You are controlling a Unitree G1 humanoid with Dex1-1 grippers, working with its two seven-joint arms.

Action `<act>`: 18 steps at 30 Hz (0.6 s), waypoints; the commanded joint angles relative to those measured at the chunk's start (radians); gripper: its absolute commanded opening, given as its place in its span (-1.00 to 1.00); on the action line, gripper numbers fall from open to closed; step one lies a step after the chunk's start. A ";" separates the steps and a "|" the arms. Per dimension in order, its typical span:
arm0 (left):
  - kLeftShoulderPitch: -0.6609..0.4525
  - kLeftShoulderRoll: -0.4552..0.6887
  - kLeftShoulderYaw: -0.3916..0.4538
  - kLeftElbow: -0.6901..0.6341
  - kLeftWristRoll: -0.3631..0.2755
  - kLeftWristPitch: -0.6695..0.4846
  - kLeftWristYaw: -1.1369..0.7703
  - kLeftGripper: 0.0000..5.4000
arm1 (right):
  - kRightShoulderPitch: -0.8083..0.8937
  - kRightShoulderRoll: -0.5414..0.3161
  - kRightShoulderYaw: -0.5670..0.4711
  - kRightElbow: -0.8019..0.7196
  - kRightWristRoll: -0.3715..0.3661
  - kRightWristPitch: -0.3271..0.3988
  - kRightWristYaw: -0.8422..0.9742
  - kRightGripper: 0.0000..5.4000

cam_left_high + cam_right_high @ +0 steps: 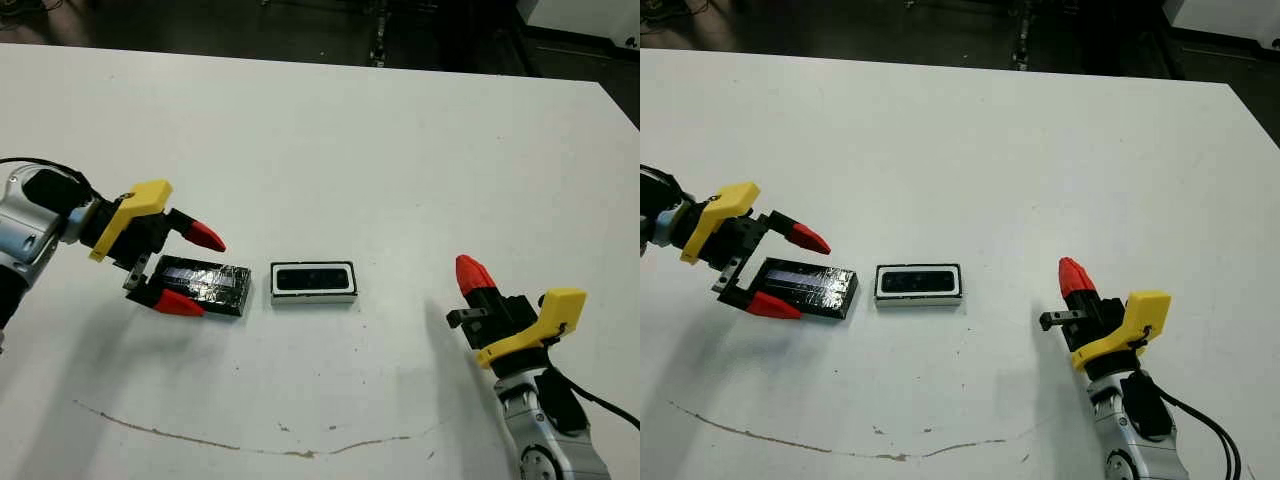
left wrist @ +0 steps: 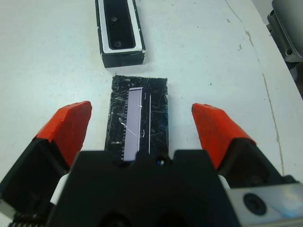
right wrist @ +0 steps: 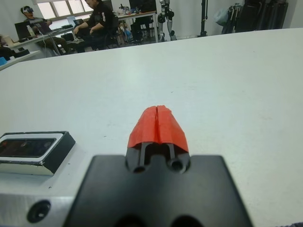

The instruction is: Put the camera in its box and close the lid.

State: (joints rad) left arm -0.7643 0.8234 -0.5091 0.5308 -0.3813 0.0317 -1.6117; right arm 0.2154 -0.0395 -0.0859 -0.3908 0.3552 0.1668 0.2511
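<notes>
Left wrist view alone shows left end effector [image 2: 137, 130] wide astride lid [image 2: 138, 118], seemingly untouched.

The left gripper [image 2: 142, 127] has its red fingers [image 2: 71, 125] spread wide on either side of the lid [image 2: 138, 118], not touching it. The lid lies flat on the white counter [image 2: 47, 61]. Just beyond its far end sits the box [image 2: 119, 33], the camera [image 2: 117, 23] inside.
</notes>
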 commanded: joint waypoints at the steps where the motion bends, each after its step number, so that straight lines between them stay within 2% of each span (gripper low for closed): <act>1: -0.021 -0.002 -0.018 0.012 0.017 -0.027 -0.003 1.00 | 0.014 -0.006 -0.004 0.001 0.004 -0.001 -0.007 -0.99; 4: -0.031 -0.003 -0.037 0.020 0.025 -0.044 -0.003 1.00 | 0.016 -0.006 -0.002 -0.002 0.001 0.003 -0.014 -0.99; 8: -0.043 -0.006 -0.062 0.028 0.007 -0.008 -0.003 1.00 | 0.016 -0.010 0.000 0.001 -0.001 -0.005 -0.009 -0.99; 18: -0.037 -0.032 -0.050 0.070 0.051 -0.057 -0.003 1.00 | 0.017 -0.010 0.000 0.005 0.006 -0.006 -0.004 -0.99</act>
State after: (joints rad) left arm -0.7962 0.8013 -0.5650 0.5881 -0.3460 -0.0169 -1.6117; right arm 0.2198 -0.0394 -0.0800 -0.3910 0.3588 0.1669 0.2468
